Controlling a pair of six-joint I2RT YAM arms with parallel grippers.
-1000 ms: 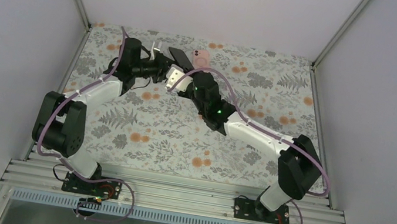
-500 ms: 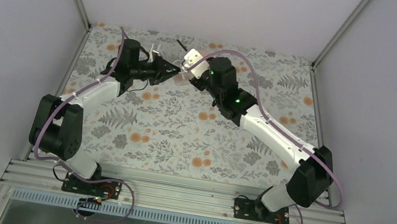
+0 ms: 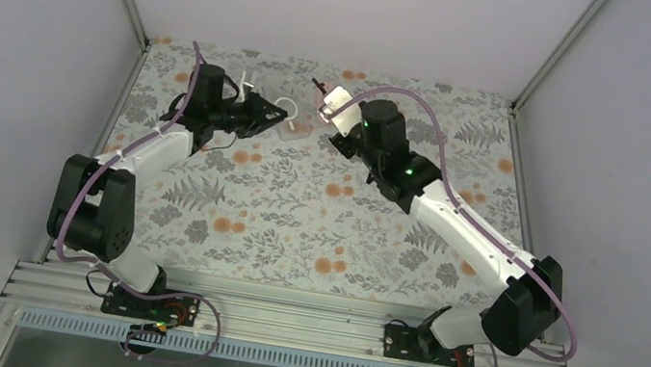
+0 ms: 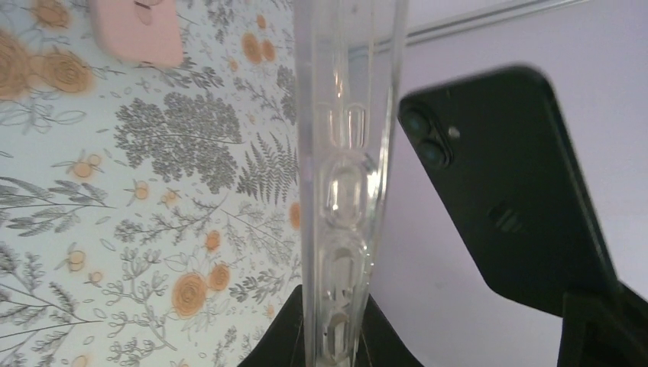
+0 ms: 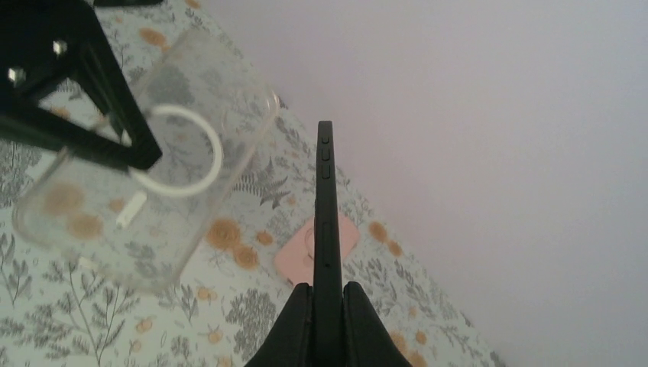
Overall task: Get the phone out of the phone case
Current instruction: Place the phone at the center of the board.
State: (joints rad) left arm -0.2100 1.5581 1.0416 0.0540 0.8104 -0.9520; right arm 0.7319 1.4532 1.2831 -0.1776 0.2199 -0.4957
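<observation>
Top external: right gripper [image 3: 323, 93], far extended, holds phone [image 3: 316, 82].

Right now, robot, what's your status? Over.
Left fingers shut on clear case. Right fingers shut on black phone. Phone out, apart from case. Pink thing on table, not blocking.

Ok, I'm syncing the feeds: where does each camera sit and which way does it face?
Top external: overhead from behind, looking down on the table; both arms show.
Left wrist: looks along left gripper, shut on clear case.
Right wrist: looks along right gripper, shut on phone.
Both wrist views share clear case, phone, pink item.
</observation>
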